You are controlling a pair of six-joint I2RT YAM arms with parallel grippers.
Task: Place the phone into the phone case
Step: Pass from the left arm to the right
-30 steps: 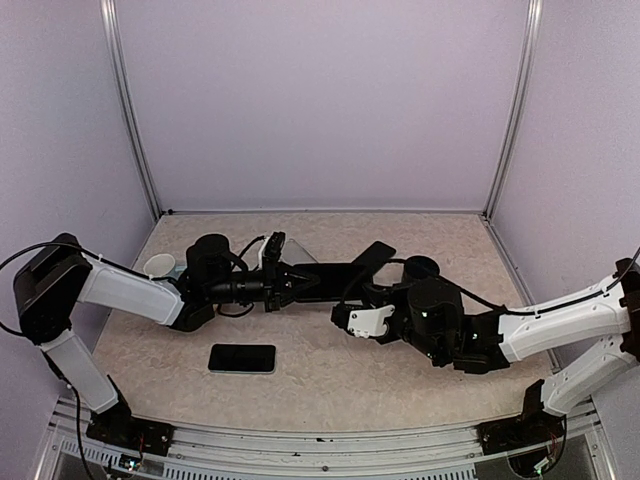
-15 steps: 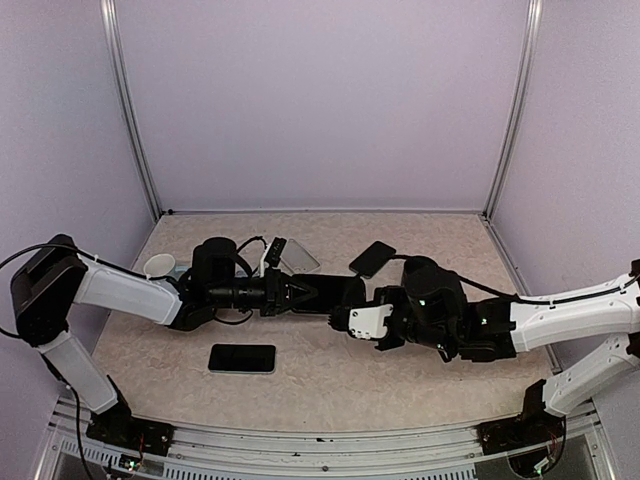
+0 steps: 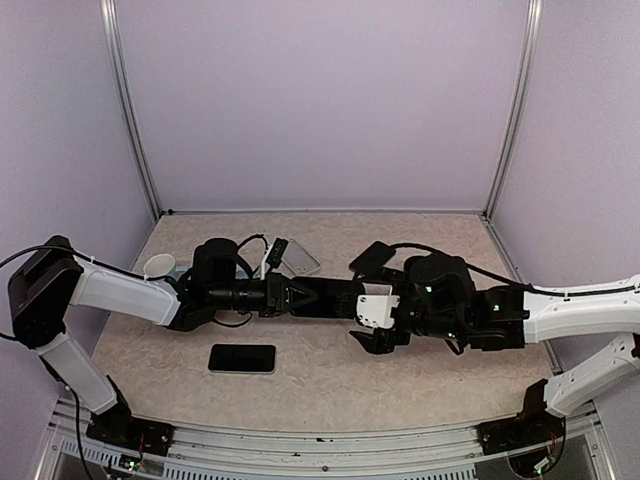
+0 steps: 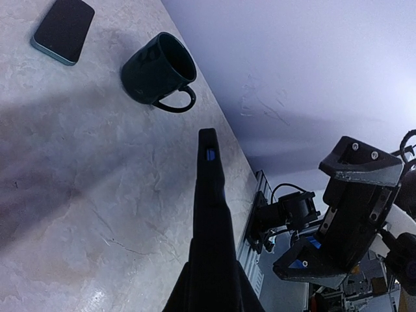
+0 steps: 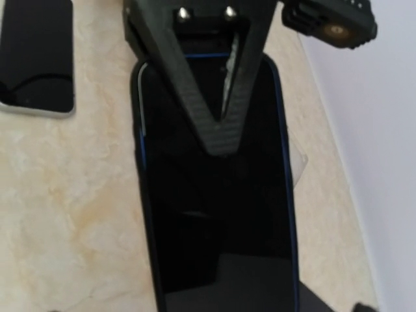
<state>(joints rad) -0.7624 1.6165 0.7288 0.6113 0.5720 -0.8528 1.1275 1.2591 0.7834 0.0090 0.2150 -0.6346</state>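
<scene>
Clamping the phone [image 3: 335, 298] (blue-edged), left gripper [image 3: 300, 296] holds it level; right gripper [image 3: 372, 325] spread apart

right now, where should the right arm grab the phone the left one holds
The free end of the phone, coming from the robot's right along its length. The left fingers pinch its faces at the far end, so the open right fingers probably do best closing across the two long edges.
</scene>
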